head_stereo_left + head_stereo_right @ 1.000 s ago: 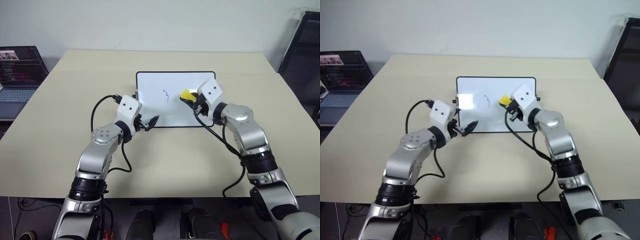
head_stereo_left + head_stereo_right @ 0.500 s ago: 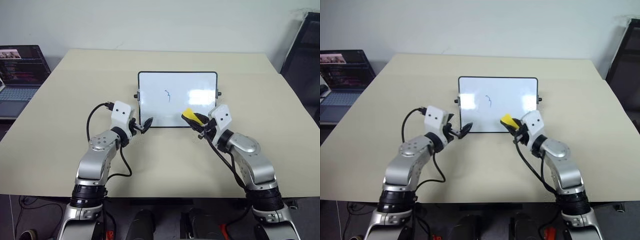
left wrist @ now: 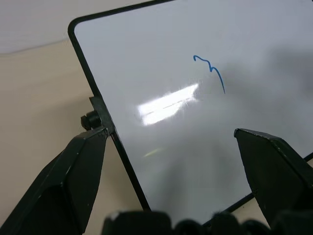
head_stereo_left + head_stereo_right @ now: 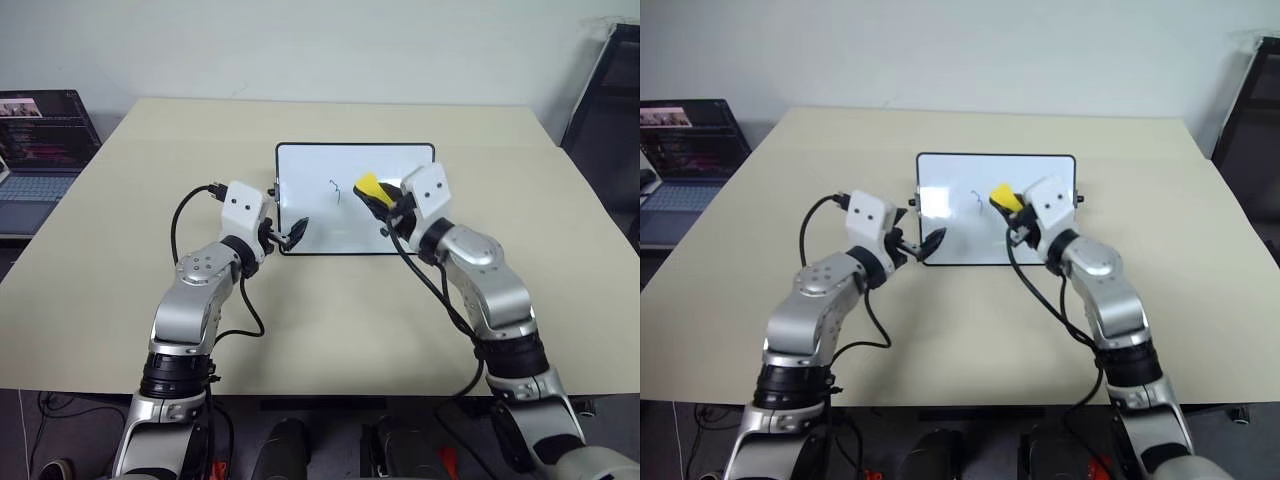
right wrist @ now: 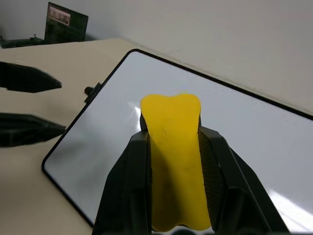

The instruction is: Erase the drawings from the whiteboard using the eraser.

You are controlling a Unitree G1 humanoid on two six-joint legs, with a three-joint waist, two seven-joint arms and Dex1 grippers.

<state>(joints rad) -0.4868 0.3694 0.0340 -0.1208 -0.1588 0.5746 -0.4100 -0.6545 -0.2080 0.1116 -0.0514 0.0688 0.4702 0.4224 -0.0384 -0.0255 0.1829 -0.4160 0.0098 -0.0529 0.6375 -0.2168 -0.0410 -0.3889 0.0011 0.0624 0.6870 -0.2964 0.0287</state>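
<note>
We are looking down over a beige worktop on which the whiteboard is standing, tilted back, near the middle. Our right hand is squeezing the eraser, the small yellow block, tight between its two black fingers; in the right wrist view the block is bulging out past the fingertips and is pointing at the white surface. From the head views the eraser is sitting in front of the upper middle of the board, just beside the drawings, a thin blue squiggle to its left. We cannot tell whether the eraser is touching the board or hanging just off it.

Our left hand is holding its fingers spread wide apart at the board's lower left corner. In the left wrist view one finger is lying outside the black frame, close to the small black knob on that edge, and the other finger is lying in front of the white face, so the frame edge is passing between them without either one visibly pressing on it.

A laptop with a lit screen is sitting off to the far left, beyond the worktop's edge.
</note>
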